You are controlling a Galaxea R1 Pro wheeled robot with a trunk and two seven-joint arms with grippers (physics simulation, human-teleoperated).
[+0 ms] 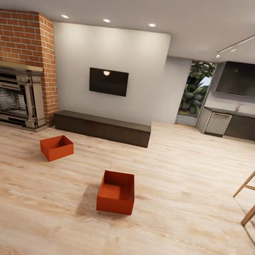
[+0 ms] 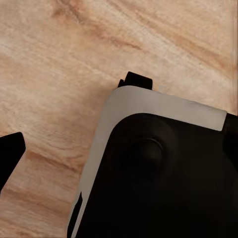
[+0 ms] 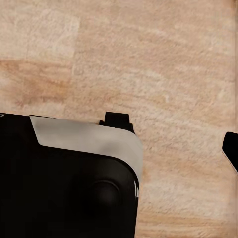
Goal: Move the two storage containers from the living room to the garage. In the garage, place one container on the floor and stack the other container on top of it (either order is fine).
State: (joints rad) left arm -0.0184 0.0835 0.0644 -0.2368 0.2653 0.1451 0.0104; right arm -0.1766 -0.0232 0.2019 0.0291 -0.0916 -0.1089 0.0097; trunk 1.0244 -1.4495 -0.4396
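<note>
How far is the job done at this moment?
Nothing is done yet. Both bins, the near container and the far container, sit on the living room's wood floor. Neither is being held. Left: carrying both to the garage and stacking them.

Plank floor (image 1: 184,185), brick fireplace (image 1: 18,66), wall TV (image 1: 107,81).

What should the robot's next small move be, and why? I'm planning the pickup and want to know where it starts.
Probably roll forward toward the nearer bin. Both orange-red bins sit open and empty on the wood floor, the other bin farther off to the left near the fireplace. Both wrist views look down at bare planks, so nothing seems within reach yet.
</note>
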